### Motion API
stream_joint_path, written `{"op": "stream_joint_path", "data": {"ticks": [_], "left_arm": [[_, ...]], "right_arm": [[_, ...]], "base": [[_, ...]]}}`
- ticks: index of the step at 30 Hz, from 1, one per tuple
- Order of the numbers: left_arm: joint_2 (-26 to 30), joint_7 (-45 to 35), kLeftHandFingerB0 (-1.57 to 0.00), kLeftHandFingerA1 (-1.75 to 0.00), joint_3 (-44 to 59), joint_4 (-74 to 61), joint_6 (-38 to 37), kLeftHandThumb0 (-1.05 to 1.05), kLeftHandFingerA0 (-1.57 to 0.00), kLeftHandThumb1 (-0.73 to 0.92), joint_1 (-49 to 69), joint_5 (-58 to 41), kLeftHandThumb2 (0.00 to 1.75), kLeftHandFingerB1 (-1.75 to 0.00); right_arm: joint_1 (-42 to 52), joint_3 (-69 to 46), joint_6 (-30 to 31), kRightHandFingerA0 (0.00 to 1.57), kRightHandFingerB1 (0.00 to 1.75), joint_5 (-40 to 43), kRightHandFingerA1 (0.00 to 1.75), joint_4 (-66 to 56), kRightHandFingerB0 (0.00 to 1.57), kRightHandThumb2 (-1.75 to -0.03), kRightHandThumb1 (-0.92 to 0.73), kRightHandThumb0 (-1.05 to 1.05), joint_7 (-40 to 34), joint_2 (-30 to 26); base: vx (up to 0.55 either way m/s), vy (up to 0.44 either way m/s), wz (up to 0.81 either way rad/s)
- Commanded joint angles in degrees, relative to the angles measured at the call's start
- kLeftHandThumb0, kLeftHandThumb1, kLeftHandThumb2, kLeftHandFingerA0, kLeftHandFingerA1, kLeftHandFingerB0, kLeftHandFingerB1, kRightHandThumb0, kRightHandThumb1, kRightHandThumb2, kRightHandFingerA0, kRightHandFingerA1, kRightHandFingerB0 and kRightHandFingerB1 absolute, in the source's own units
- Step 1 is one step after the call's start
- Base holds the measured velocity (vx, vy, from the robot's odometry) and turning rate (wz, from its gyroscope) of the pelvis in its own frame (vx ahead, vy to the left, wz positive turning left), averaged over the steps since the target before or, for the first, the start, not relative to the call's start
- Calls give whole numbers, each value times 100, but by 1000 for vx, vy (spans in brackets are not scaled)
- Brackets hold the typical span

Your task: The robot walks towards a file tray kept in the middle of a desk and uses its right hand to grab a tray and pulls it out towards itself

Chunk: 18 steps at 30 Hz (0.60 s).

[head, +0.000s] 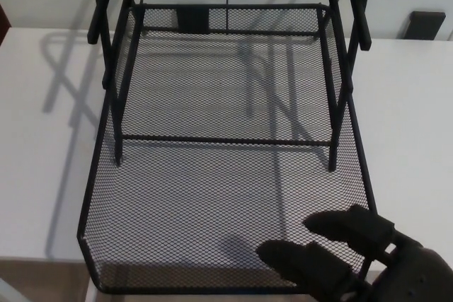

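**Right hand over the near right corner of the pulled-out tray**

Head view. A black mesh tray (pixel 212 196) lies drawn forward out of its black rack frame (pixel 338 68), which stands in the middle of the white tabletop (pixel 410 118). The tray's front rim overhangs the near edge of the tabletop; its rear half sits under the frame's rails, and a crossbar (pixel 226 139) spans it about halfway back. The tray holds nothing.

The right hand (pixel 347 259) enters from the bottom right corner of the picture and sits above the tray's near right corner. Two thick fingers (pixel 350 225) point left across the mesh, spread apart, closed on nothing. Whether they touch the mesh or rim cannot be told.

A small dark block (pixel 427 25) stands at the tabletop's far right edge.
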Motion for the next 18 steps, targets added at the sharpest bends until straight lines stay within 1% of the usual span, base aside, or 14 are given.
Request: {"op": "stream_joint_path", "data": {"ticks": [1,2,3,4,10,11,18], "left_arm": [[331,-114,-40,-55,-140,456,94,-49,-53,49,-56,339,80,-50],[346,-149,-45,-42,-145,391,165,-44,-59,60,-52,353,59,-38],[364,-145,-45,-42,-145,347,181,-44,-59,60,-43,376,59,-38],[371,-160,-40,-53,-141,344,178,-49,-52,50,-48,366,79,-49],[326,-209,-41,-53,-135,376,199,-49,-52,49,-75,290,79,-49],[341,-193,-45,-42,-143,372,208,-44,-58,60,-75,325,59,-38],[339,-169,-43,-43,-227,407,246,-47,-55,64,-141,454,60,-36]], "right_arm": [[1241,-2140,-2080,43,45,6680,60,-1035,41,-66,-87,-61,2643,-2030],[1250,-2183,-2100,43,45,6718,60,-1021,41,-66,-87,-61,2673,-2034],[1246,-2212,-2107,43,45,6747,60,-1011,41,-66,-87,-61,2703,-2028],[1246,-2229,-2113,43,45,6765,60,-1006,41,-66,-87,-61,2720,-2025],[1323,-2413,-2165,43,45,6907,60,-992,41,-66,-87,-61,2850,-2036],[1301,-2413,-2147,43,45,6925,60,-998,41,-66,-87,-61,2872,-2030],[1282,-2609,-2054,43,45,7104,60,-1042,41,-66,-87,-61,3072,-1989]], "base": [[0,0,0],[0,0,0],[0,0,0],[0,0,0],[0,0,0],[0,0,0],[0,0,0]]}}
